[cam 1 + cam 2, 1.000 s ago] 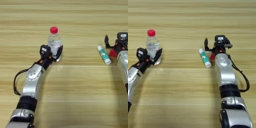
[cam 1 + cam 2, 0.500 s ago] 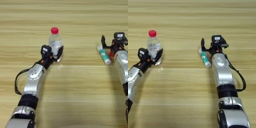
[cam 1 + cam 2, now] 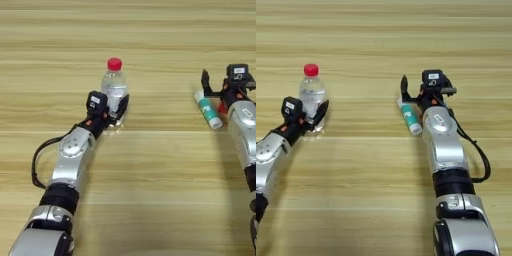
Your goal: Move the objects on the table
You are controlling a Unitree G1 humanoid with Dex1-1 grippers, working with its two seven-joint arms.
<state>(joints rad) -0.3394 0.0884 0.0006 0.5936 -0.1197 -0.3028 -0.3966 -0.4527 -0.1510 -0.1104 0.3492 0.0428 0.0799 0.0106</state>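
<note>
The left gripper (image 3: 114, 107) clasps the bottle (image 3: 114, 85); the right gripper (image 3: 417, 95) spreads wide over the tube (image 3: 409, 116) on the wooden table (image 3: 150, 190).

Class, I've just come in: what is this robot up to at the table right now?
The left pincer sits around the base of the small clear bottle with a red cap, which stands upright on the wooden table. The right pincer is open, right at the top end of the green-and-white tube, which lies flat. Neither thing is lifted.
</note>
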